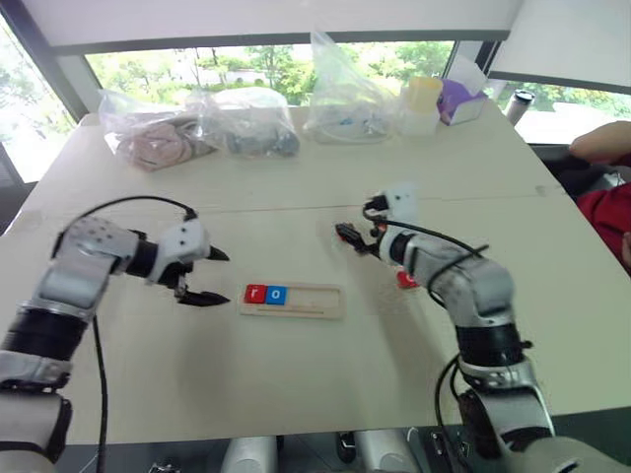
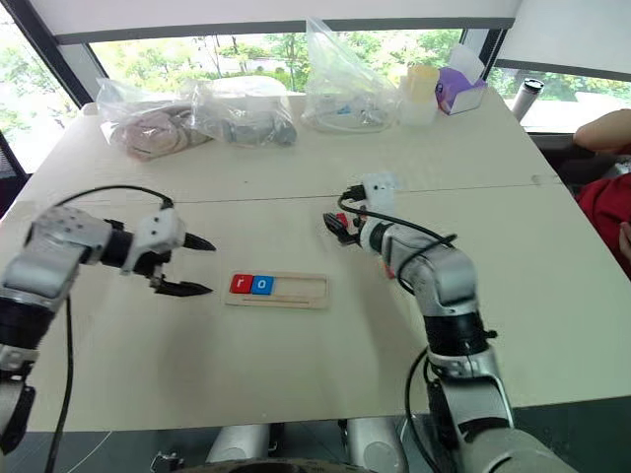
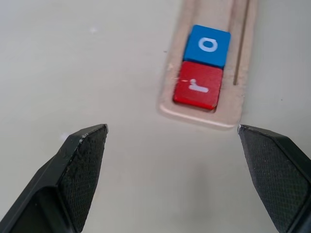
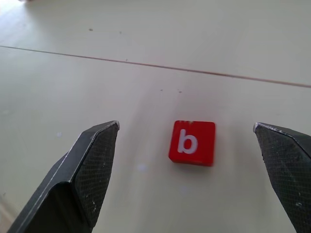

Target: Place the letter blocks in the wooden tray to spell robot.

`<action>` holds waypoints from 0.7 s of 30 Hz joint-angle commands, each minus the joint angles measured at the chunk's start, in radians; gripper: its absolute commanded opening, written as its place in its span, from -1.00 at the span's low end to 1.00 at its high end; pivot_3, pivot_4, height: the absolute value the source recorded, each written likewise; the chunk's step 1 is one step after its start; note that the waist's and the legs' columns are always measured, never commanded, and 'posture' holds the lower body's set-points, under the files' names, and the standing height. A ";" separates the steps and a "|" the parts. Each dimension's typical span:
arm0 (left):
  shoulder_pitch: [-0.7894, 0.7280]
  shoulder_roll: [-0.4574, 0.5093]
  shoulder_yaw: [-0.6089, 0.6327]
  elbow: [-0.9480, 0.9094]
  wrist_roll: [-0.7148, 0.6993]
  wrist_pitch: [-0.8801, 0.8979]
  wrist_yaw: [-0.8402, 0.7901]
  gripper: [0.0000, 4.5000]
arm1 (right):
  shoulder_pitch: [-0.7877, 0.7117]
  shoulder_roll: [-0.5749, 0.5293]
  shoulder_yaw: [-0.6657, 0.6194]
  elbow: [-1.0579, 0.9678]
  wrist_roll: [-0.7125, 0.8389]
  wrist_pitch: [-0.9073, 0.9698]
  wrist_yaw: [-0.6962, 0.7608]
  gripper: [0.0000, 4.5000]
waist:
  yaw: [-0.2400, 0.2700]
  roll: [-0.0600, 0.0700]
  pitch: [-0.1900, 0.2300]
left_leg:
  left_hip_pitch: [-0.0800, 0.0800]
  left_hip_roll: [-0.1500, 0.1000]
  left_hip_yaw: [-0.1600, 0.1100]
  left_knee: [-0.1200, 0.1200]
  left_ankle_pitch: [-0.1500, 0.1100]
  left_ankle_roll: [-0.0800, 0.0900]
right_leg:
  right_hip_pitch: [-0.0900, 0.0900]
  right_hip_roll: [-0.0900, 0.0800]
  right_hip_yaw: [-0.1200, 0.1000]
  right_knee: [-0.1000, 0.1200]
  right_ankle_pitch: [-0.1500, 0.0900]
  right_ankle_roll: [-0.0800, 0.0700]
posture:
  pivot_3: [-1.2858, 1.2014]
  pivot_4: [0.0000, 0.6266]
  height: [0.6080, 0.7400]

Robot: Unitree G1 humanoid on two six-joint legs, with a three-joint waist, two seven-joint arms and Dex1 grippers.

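Letter blocks: two sit in the wooden tray (image 1: 293, 300), which lies flat near the middle of the surface (image 1: 296, 384), long side parallel to the near edge. Red "r" block (image 1: 255, 293) fills the tray's left end; blue "o" block (image 1: 277, 294) touches it on the right. Remaining tray length is bare wood.

Left claw (image 1: 204, 276) hangs just left of the tray's left end, above the surface, fingers spread wide, nothing between them. Left wrist view: tray end with r and o lies ahead of the fingertips (image 3: 87, 145), apart from them.

Right claw (image 2: 335, 225) is to the right of the tray and farther from the near edge, fingers wide apart, holding nothing. Right wrist view: red "b" block (image 4: 192, 142) lies flat on the surface between and ahead of the two fingertips, touching neither. Another red block (image 1: 406, 280) peeks out beside the right forearm; letter unreadable.

Far edge: clear plastic bags (image 1: 197, 128), a yellow cup (image 1: 424, 95), a purple box (image 1: 457, 101). A person's arm (image 1: 601, 143) at the right edge.
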 commanded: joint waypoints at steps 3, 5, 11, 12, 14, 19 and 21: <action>0.059 0.025 0.179 -0.143 -0.099 0.163 0.119 0.99 | -0.062 0.065 0.043 0.151 -0.098 -0.066 -0.039 1.00 | -0.001 0.000 0.000 | -0.001 0.000 0.000 0.000 0.000 0.000 | -0.002 -0.001 0.000 0.001 0.000 0.000 | 0.03 -0.52 1.00; 0.141 0.009 0.248 -0.222 -0.125 0.211 0.184 0.99 | -0.067 0.079 0.054 0.204 -0.140 -0.089 -0.074 1.00 | -0.005 0.000 0.000 | -0.001 -0.001 0.001 0.000 0.000 0.000 | -0.002 -0.002 0.001 0.002 0.000 0.001 | 0.03 -0.52 1.00; 0.244 -0.026 0.312 -0.358 -0.179 0.300 0.303 1.00 | -0.069 0.103 0.093 0.230 -0.209 -0.136 -0.069 -0.03 | -0.015 -0.001 0.000 | 0.001 0.000 0.000 0.001 0.000 0.000 | -0.002 0.000 0.003 0.004 0.000 0.000 | 0.03 -0.52 1.00; 0.247 -0.029 0.308 -0.368 -0.184 0.304 0.312 1.00 | -0.070 0.108 0.096 0.226 -0.216 -0.137 -0.066 -0.26 | -0.015 -0.001 0.000 | 0.001 0.000 0.000 0.001 0.000 -0.001 | -0.002 0.000 0.003 0.004 0.000 0.001 | 0.03 -0.52 1.00; 0.243 -0.038 0.294 -0.379 -0.192 0.308 0.328 1.00 | -0.068 0.109 0.104 0.210 -0.231 -0.148 -0.052 -0.48 | -0.016 -0.001 0.000 | 0.001 0.000 0.001 0.001 0.001 -0.001 | -0.001 0.000 0.003 0.004 0.000 0.001 | 0.03 -0.52 1.00; 0.220 -0.060 0.251 -0.402 -0.210 0.314 0.336 1.00 | -0.036 0.051 0.075 0.028 -0.250 -0.152 -0.025 -0.48 | -0.016 0.000 0.000 | 0.001 0.000 0.001 0.000 0.001 -0.001 | -0.003 0.001 0.003 0.004 0.001 -0.001 | 0.03 -0.52 1.00; 0.215 -0.069 0.231 -0.417 -0.221 0.319 0.336 1.00 | 0.003 0.010 0.039 -0.127 -0.233 -0.089 -0.014 -0.48 | -0.010 0.000 0.000 | -0.001 0.000 0.000 0.000 0.001 -0.001 | -0.003 0.000 0.003 0.004 0.000 0.000 | 0.03 -0.52 1.00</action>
